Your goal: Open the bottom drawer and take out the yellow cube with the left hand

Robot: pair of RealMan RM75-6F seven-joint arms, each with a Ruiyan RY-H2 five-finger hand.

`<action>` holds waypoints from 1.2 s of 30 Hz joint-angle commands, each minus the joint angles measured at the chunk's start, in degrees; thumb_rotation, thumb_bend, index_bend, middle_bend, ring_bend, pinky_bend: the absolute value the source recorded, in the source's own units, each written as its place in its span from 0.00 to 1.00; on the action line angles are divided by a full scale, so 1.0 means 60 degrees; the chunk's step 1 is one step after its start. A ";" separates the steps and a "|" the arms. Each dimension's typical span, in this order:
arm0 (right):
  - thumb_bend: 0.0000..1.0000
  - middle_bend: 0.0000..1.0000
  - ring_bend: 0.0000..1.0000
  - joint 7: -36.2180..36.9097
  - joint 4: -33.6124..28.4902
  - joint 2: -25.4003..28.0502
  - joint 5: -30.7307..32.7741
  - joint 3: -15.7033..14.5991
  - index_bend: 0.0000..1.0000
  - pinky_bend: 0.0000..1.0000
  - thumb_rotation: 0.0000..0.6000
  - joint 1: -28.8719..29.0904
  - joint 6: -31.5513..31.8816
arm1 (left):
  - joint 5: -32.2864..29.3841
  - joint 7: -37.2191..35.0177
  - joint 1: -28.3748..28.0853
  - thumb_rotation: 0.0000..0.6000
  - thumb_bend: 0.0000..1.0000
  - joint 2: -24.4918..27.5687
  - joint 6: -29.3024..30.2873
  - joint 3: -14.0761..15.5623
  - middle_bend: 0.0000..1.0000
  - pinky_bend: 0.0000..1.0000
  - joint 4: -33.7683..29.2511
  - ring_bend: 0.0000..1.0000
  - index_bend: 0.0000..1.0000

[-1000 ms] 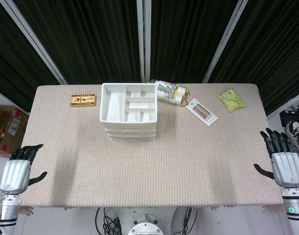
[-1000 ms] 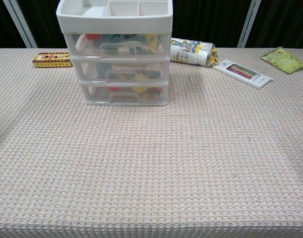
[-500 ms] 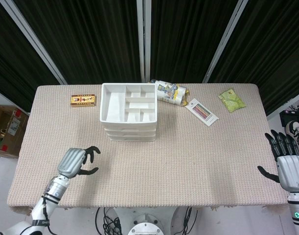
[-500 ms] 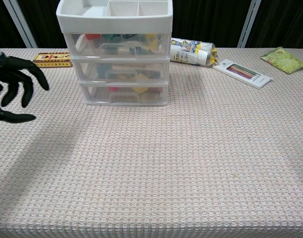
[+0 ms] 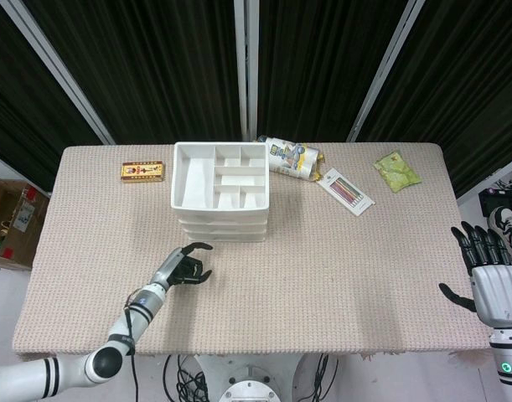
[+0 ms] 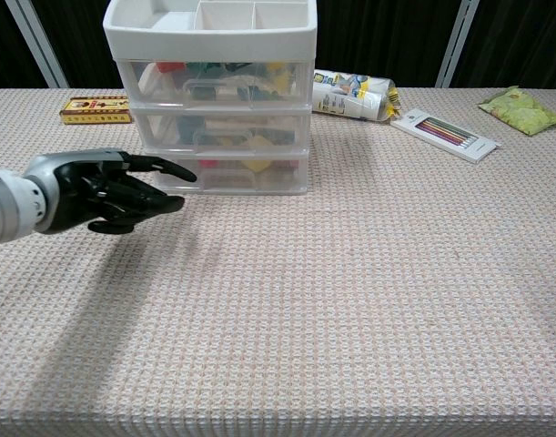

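A white three-drawer organiser (image 5: 219,197) (image 6: 214,100) stands mid-table with all its clear drawers closed. Through the bottom drawer (image 6: 227,173) a yellow piece (image 6: 258,167) shows; I cannot tell its shape. My left hand (image 5: 183,267) (image 6: 109,189) hovers over the cloth just in front and left of that drawer, fingers half curled and pointing toward it, holding nothing and apart from the handle. My right hand (image 5: 488,280) rests off the table's right edge, fingers extended, holding nothing.
Beside the organiser lie a foil snack bag (image 5: 291,157) (image 6: 355,95), a pencil box (image 5: 345,190) (image 6: 445,133), a green packet (image 5: 396,171) (image 6: 520,109) and, at the left, a yellow-red box (image 5: 142,171) (image 6: 96,109). A cardboard carton (image 5: 8,219) sits on the floor left.
My left hand has swung in from the table's left edge to a spot just before the bottom drawer, fingers now reaching toward it. The right hand has barely shifted.
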 commanded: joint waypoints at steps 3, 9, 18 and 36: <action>0.06 0.04 0.00 -0.0073 -0.0048 -0.0002 0.0024 0.0004 0.00 0.00 1.00 0.0019 -0.0046 | -0.2939 -0.0854 -0.1249 1.00 0.36 -0.0946 -0.0537 -0.0706 0.79 1.00 0.0419 0.90 0.22; 0.06 0.04 0.00 -0.0195 -0.0142 0.0005 0.0030 0.0015 0.00 0.00 1.00 0.0036 -0.0070 | -0.3753 -0.1000 -0.1636 1.00 0.37 -0.1447 -0.0247 -0.1025 0.79 1.00 0.0745 0.90 0.18; 0.06 0.04 0.00 -0.0152 -0.0152 0.0022 0.0110 0.0012 0.00 0.00 1.00 -0.0030 -0.0031 | -0.5169 -0.1128 -0.1946 1.00 0.38 -0.1518 -0.0240 -0.1391 0.80 1.00 0.1078 0.90 0.14; 0.06 0.04 0.00 -0.0128 -0.0111 -0.0051 0.0180 0.0017 0.00 0.00 1.00 -0.0045 -0.0074 | -0.5861 -0.1772 -0.1669 1.00 0.40 -0.1635 -0.0890 -0.1987 0.79 1.00 0.1556 0.90 0.17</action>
